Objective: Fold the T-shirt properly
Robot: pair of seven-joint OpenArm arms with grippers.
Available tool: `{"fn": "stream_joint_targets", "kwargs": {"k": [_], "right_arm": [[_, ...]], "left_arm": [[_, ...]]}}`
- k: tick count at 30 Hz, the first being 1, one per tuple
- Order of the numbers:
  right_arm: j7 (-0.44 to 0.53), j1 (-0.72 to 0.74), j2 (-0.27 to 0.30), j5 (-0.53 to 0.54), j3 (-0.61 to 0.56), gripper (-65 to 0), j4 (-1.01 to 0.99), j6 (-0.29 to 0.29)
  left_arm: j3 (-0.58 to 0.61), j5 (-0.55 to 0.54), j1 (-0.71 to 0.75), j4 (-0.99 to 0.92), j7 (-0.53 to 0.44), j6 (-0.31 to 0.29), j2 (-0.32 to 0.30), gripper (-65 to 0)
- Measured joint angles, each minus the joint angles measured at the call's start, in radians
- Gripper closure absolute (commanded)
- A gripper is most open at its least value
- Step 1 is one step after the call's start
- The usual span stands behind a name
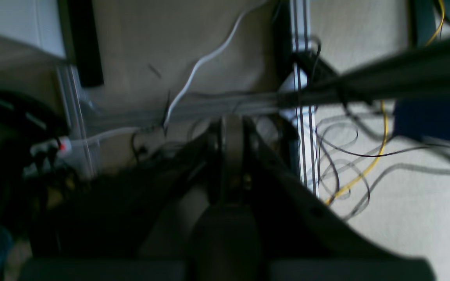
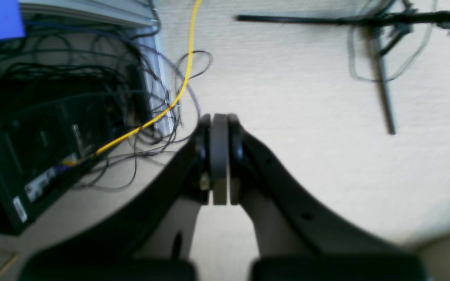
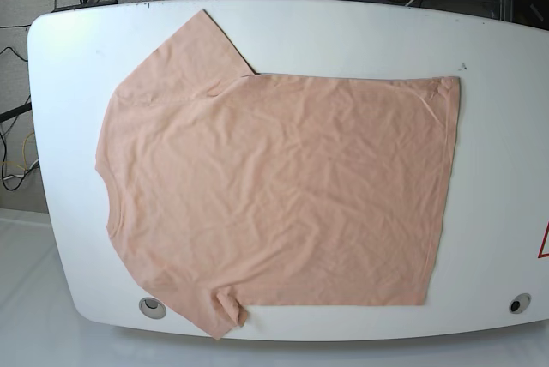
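We see the T-shirt [image 3: 274, 187] spread flat and unfolded on the white tabletop [image 3: 497, 127], collar toward the base view's left, hem toward its right, one sleeve fanned out at the far edge and the other curled at the near edge. Neither arm appears over the cloth. Our left tool [image 1: 233, 156] and right tool [image 2: 220, 156] are both pinched fully together on nothing, each looking down at pale floor [image 2: 307, 97] strewn with cables [image 2: 162, 109], so the shirt lies well away from both tools. We judge the arms parked clear to leave the garment open for a first fold, which has not yet begun.
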Motion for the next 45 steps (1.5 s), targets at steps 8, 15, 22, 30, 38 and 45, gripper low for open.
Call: {"fn": "stream_joint_targets", "kwargs": {"k": [8, 15, 22, 30, 38, 45], "right_arm": [[-0.013, -0.107, 0.014, 0.052, 0.032, 0.0, 0.167, 0.011], [-0.038, -0.144, 0.02, 0.055, 0.071, 0.0, 0.299, 0.014], [-0.077, -0.172, 0.035, 0.083, 0.114, 0.0, 0.415, 0.015], [-0.163, -0.196, 0.071, 0.166, 0.18, 0.0, 0.563, 0.018], [-0.173, -0.213, 0.067, 0.175, 0.199, 0.0, 0.717, 0.019], [-0.173, -0.208, 0.062, 0.159, 0.232, 0.0, 0.831, 0.023]], "left_arm": [[-0.087, -0.016, 0.093, 0.129, 0.005, -0.008, -0.003, 0.0], [-0.166, -0.047, 0.116, 0.246, 0.029, -0.037, -0.004, 0.0], [-0.231, -0.071, 0.153, 0.349, 0.083, -0.068, -0.005, 0.0], [-0.293, -0.087, 0.167, 0.506, 0.105, -0.095, -0.016, 0.0], [-0.28, -0.107, 0.197, 0.573, 0.107, -0.109, -0.058, 0.0], [-0.309, -0.125, 0.177, 0.612, 0.142, -0.126, -0.073, 0.0]]}}
